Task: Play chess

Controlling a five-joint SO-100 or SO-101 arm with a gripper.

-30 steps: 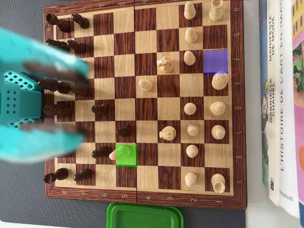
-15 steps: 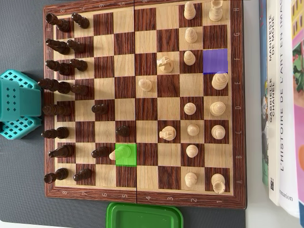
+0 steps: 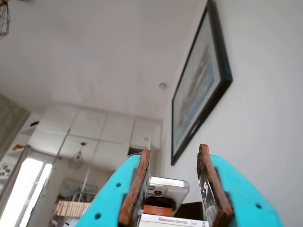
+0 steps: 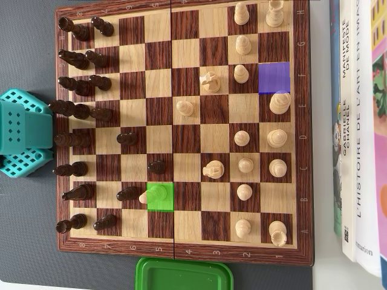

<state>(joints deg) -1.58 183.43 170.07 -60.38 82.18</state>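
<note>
— Wooden chess board (image 4: 181, 130) position?
— Flat on the dark table (image 4: 27, 241), pieces unmoved; pale piece (image 4: 156, 194) on the green-marked square.
— Claw (image 3: 173, 189)?
— Empty, pads narrowly apart, pointing at the ceiling. Turquoise arm (image 4: 23, 133) has withdrawn to the board's left edge.

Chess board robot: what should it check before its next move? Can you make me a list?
1. Claw empty and open: ok, nothing between its fingers in the wrist view.
2. Arm off the chess board: ok, it sits beside the left edge.
3. Pale piece stands on the green square: ok.
4. Purple square free: ok.
5. Pieces upright: cannot tell.
6. Green lid off the board: ok.
</note>
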